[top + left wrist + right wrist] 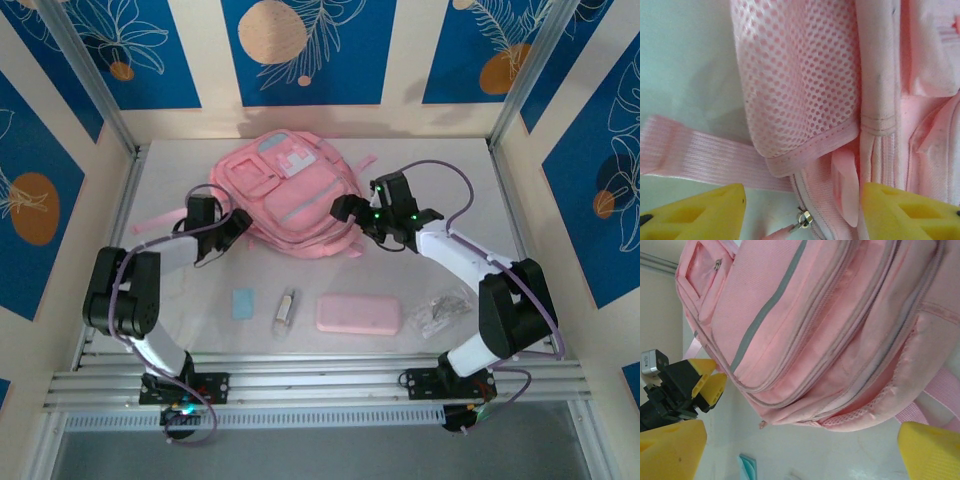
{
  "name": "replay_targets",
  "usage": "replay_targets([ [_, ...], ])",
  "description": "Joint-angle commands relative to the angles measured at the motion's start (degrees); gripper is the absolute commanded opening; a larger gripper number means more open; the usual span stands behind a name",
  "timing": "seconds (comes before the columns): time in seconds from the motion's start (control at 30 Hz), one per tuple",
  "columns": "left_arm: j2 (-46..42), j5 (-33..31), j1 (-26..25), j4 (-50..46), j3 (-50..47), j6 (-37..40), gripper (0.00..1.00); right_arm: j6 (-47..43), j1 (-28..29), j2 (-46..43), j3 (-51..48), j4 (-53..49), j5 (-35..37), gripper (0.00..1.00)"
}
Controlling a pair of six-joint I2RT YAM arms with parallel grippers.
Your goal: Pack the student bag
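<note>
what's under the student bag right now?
A pink strap runs out from beneath the student bag onto the white table. Anything else below is covered by the bag itself.

From my screen the top view is evenly bright and sharp, with only soft faint shadows on the white table (455, 190), while in the wrist views the yellow fingers (695, 217) close to the lens look blurred.
</note>
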Motion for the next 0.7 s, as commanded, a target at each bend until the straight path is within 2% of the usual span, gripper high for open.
replay_targets([
  [0.0, -2.5, -3.27, 0.99, -0.55, -0.95, 1.94, 0.62, -1.22, 0.54, 1.55, 1.88, -0.6, -1.17, 0.97],
  [0.07, -1.35, -2.0, 1.07, 1.92, -0.86, 1.27, 0.59, -1.47, 0.73, 2.1, 2.43, -0.48, -1.55, 0.97],
  [0.37, 9.49, 2.23, 1.07, 17.79, -0.77, -6.44, 0.31, -1.94, 1.7, 1.99, 2.91, -1.07, -0.67, 0.94],
  [0.43, 10.99, 2.51, 1.07, 19.54, -1.03, -7.46, 0.29, -2.15, 1.79, 1.53, 2.72, -1.35, -0.05, 0.94],
  [0.5, 11.6, 2.13, 1.0, 19.4, -0.95, -7.43, 0.3, -2.37, 1.79, 1.25, 2.54, -1.53, 0.5, 0.94],
  [0.57, 11.89, 1.6, 0.98, 19.32, -0.87, -7.27, 0.42, -2.31, 1.79, 1.16, 2.54, -1.69, 0.78, 0.94],
  [0.6, 12.21, 1.47, 0.99, 19.07, -0.67, -7.2, 0.5, -2.36, 1.82, 1.24, 2.59, -1.62, 0.79, 0.94],
  [0.67, 12.91, 1.83, 0.98, 18.16, 0.37, -6.75, 0.57, -2.4, 1.88, 1.39, 2.72, -1.54, 0.71, 0.94],
])
